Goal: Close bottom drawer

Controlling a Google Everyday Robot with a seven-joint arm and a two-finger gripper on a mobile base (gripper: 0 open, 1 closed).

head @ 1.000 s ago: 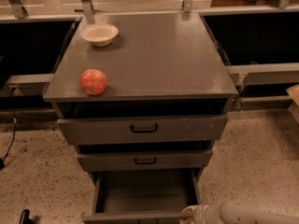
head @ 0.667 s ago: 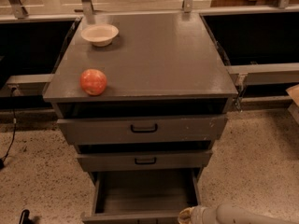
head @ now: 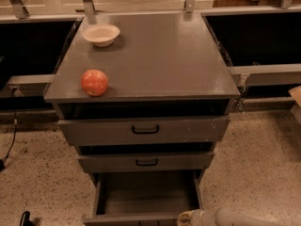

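The bottom drawer [head: 146,194] of the grey cabinet is pulled out, its deep grey box open and empty; its front runs along the frame's lower edge and its handle is out of view. My gripper [head: 187,218] comes in from the lower right on a pale arm and sits at the right end of the drawer's front, touching or nearly touching it. The middle drawer [head: 146,162] and the top drawer [head: 145,130] each stand slightly out, each with a black bar handle.
A red apple [head: 94,82] and a white bowl [head: 101,34] rest on the cabinet top [head: 155,55]. Speckled floor lies on both sides. A black cable [head: 10,140] hangs at left. Dark shelf recesses flank the cabinet.
My gripper has shifted a little to the left along the drawer front. The drawer looks unmoved.
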